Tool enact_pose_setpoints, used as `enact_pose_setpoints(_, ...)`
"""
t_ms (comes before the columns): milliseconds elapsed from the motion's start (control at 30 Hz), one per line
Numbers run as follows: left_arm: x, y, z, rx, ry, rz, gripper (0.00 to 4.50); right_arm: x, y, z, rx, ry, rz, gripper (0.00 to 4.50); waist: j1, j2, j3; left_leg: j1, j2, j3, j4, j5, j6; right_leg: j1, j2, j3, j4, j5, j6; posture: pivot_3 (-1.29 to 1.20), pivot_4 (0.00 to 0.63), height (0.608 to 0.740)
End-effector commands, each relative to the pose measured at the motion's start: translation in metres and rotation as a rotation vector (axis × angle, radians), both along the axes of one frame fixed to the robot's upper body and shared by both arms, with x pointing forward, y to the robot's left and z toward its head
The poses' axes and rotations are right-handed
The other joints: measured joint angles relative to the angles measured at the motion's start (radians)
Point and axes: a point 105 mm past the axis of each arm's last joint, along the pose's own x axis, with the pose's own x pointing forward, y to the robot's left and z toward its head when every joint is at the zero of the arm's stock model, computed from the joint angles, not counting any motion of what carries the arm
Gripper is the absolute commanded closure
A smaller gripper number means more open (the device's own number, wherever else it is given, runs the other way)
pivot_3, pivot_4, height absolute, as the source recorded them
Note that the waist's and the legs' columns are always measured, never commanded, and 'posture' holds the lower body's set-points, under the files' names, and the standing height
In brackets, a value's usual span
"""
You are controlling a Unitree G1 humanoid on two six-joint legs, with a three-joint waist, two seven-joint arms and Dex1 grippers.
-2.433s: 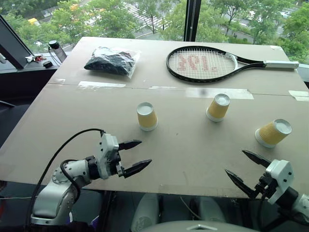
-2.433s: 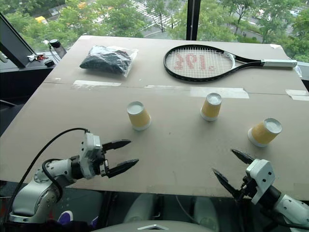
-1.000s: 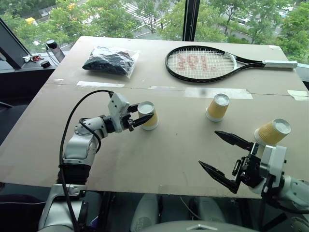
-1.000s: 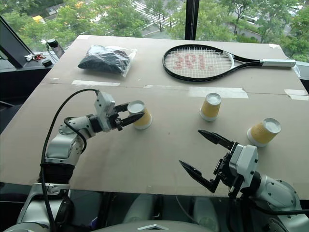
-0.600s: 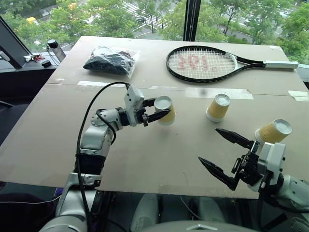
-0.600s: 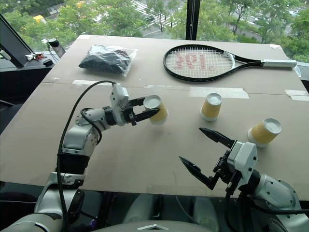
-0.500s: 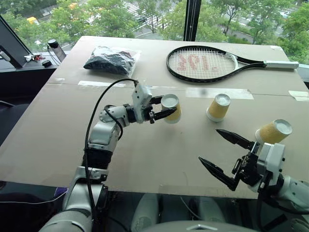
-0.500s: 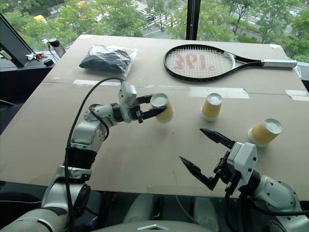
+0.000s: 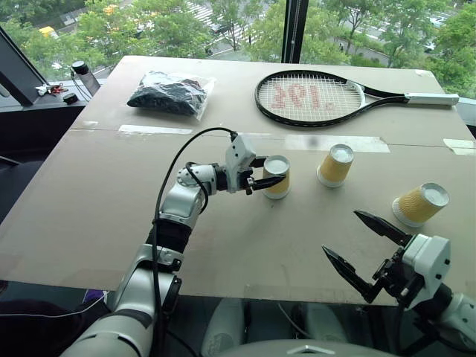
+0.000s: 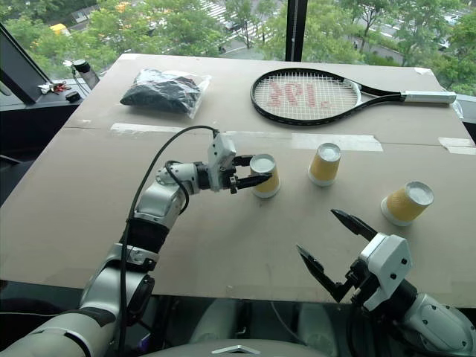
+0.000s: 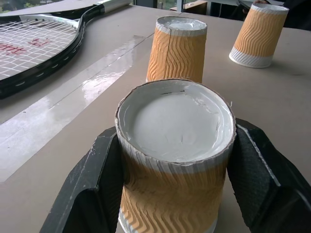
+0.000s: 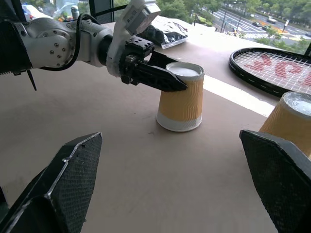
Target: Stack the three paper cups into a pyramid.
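Note:
Three yellow-orange ribbed paper cups stand upside down on the brown table [image 9: 111, 201]. My left gripper [image 9: 272, 172] is shut on the left cup [image 9: 279, 178], its black fingers [image 11: 92, 179] clamped on both sides just below the white base, and the cup [image 12: 181, 99] stands on or just above the table. The middle cup [image 9: 336, 165] stands a short way to its right, apart from it. The third cup [image 9: 420, 204] stands flat on the table at the right. My right gripper [image 9: 363, 248] hangs open over the table's front edge, holding nothing, in front of and left of the third cup.
A tennis racket [image 9: 312, 98] lies at the back of the table, its handle pointing right. A bag of dark material [image 9: 169, 94] lies at the back left. Tape strips [image 9: 327, 143] run across the table behind the cups. A bottle [image 9: 84, 74] stands off the table's far left corner.
My left gripper has carried the left cup to the right, close to the middle cup. My right gripper has drawn back toward the table's front edge and stays open.

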Motion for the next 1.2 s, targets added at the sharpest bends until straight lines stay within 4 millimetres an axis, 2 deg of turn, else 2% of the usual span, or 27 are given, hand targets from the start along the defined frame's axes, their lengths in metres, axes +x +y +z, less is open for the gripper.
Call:
enact_pose_setpoints(33, 0.001, 0.004, 0.005, -0.015, -0.030, 0.015, 2.12, -0.001, -0.004, 0.009, -0.009, -0.061, -0.006, 0.00, 0.000, 0.000, 0.000, 0.000, 0.000, 0.000, 0.000, 0.000, 0.000, 0.000, 0.000, 0.000, 0.000, 0.000, 0.000, 0.00, 0.150, 0.740)
enact_pose_setpoints(100, -0.001, 0.003, 0.005, -0.023, -0.020, -0.003, 2.12, 0.001, -0.006, 0.008, -0.009, -0.065, -0.010, 0.00, 0.000, 0.000, 0.000, 0.000, 0.000, 0.000, 0.000, 0.000, 0.000, 0.000, 0.000, 0.000, 0.000, 0.000, 0.000, 0.00, 0.150, 0.740)
enact_pose_setpoints(233, -0.001, 0.003, 0.005, -0.042, -0.005, 0.011, 0.48, 0.006, -0.009, 0.007, -0.016, -0.076, -0.008, 0.00, 0.000, 0.000, 0.000, 0.000, 0.000, 0.000, 0.000, 0.000, 0.000, 0.000, 0.000, 0.000, 0.000, 0.000, 0.000, 0.00, 0.150, 0.740)
enact_pose_setpoints(300, -0.001, 0.005, 0.008, -0.049, -0.008, 0.022, 0.08, 0.009, -0.009, 0.008, -0.014, -0.086, -0.007, 0.00, -0.001, 0.000, 0.000, 0.000, 0.000, 0.000, 0.000, 0.000, 0.000, 0.000, 0.000, 0.000, 0.000, 0.000, 0.000, 0.00, 0.150, 0.740)
enact_pose_setpoints(367, -0.003, 0.008, 0.010, -0.053, -0.017, 0.028, 0.08, 0.014, -0.010, 0.009, -0.008, -0.092, -0.023, 0.00, 0.000, 0.000, 0.000, 0.000, 0.000, 0.000, 0.000, 0.000, 0.000, 0.000, 0.000, 0.001, 0.000, 0.000, 0.000, 0.00, 0.150, 0.740)
enact_pose_setpoints(533, -0.018, 0.033, 0.032, -0.151, -0.014, 0.056, 0.08, 0.042, -0.012, 0.005, -0.082, -0.082, -0.123, 0.00, -0.007, 0.000, 0.000, 0.000, 0.001, -0.001, 0.000, 0.002, -0.004, 0.000, 0.000, 0.004, 0.000, 0.000, 0.000, 0.00, 0.150, 0.740)
enact_pose_setpoints(700, -0.041, 0.050, 0.036, -0.192, 0.027, 0.052, 0.08, 0.070, -0.019, 0.000, -0.096, -0.029, -0.191, 0.00, -0.003, 0.000, 0.000, 0.000, 0.001, -0.002, 0.000, 0.003, -0.005, 0.000, 0.000, 0.003, 0.000, 0.000, 0.000, 0.00, 0.150, 0.740)
enact_pose_setpoints(800, -0.063, 0.061, 0.039, -0.209, 0.055, 0.037, 0.08, 0.097, -0.029, 0.000, -0.096, -0.027, -0.290, 0.00, -0.002, 0.000, 0.000, 0.000, 0.000, -0.001, 0.000, 0.002, -0.005, 0.000, 0.000, 0.004, 0.000, 0.000, 0.000, 0.00, 0.150, 0.740)
enact_pose_setpoints(967, -0.106, 0.065, 0.044, -0.228, 0.140, -0.100, 0.08, 0.133, -0.032, 0.003, -0.067, -0.006, -0.384, 0.00, -0.004, 0.001, 0.000, 0.000, 0.000, -0.001, -0.001, 0.002, -0.005, -0.001, 0.000, 0.004, 0.000, 0.000, -0.001, 0.00, 0.150, 0.740)
enact_pose_setpoints(1200, -0.127, 0.073, 0.052, -0.257, 0.174, -0.099, 0.08, 0.158, -0.016, 0.020, 0.002, 0.005, -0.409, 0.00, 0.000, 0.002, 0.001, 0.000, 0.000, -0.001, -0.001, 0.002, -0.004, -0.001, -0.001, 0.004, 0.000, 0.000, -0.001, 0.00, 0.150, 0.740)
